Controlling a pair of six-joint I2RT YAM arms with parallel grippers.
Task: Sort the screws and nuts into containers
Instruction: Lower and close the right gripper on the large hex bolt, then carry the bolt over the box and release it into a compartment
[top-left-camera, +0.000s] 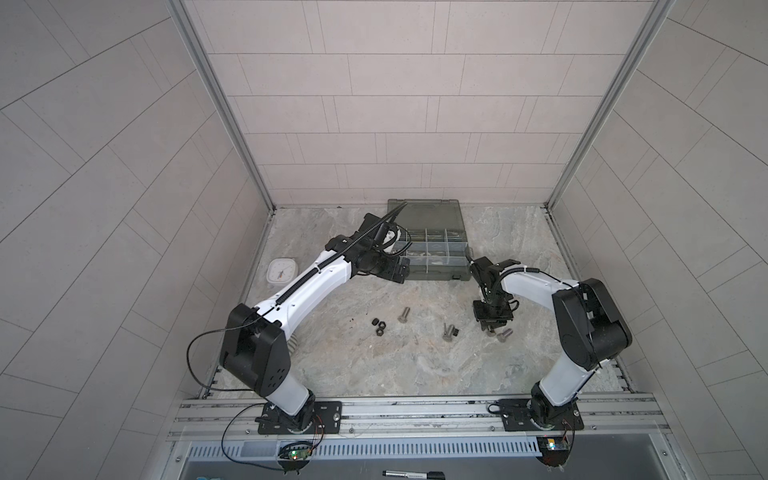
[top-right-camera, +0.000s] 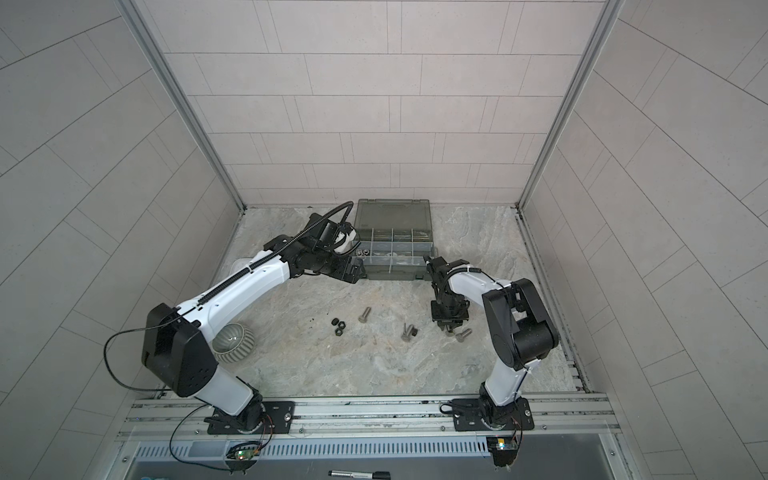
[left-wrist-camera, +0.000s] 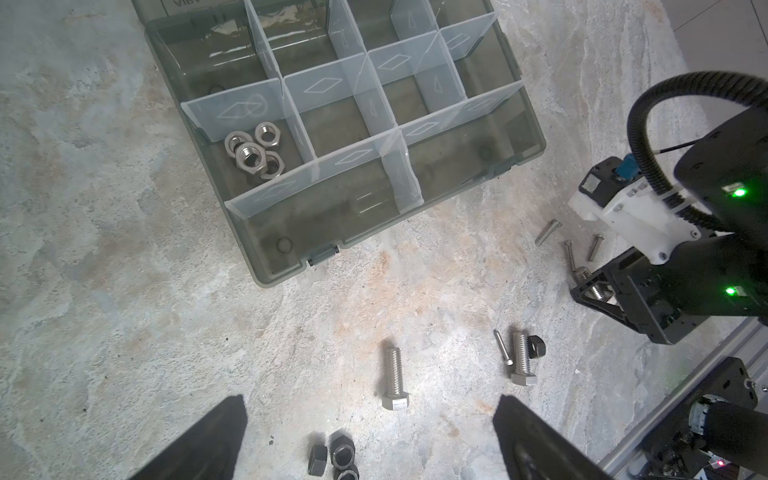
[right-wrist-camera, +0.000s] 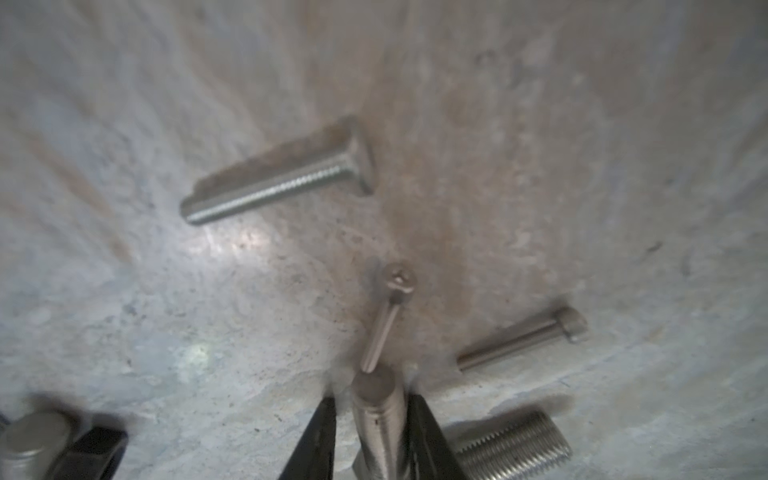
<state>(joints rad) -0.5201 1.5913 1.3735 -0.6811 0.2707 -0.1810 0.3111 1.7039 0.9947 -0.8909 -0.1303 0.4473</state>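
Right tool (right-wrist-camera: 372, 398) straddles a thick screw (right-wrist-camera: 376, 419), shank parallel to fingers (right-wrist-camera: 316, 440), tip outward.

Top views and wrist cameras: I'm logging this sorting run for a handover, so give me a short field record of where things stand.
left gripper: open, empty, near the organizer case
right gripper: jaws flank a thick bolt; contact unclear
sorted: silver nuts in one compartment
loose on table: black nuts, other thick bolts, thin screws
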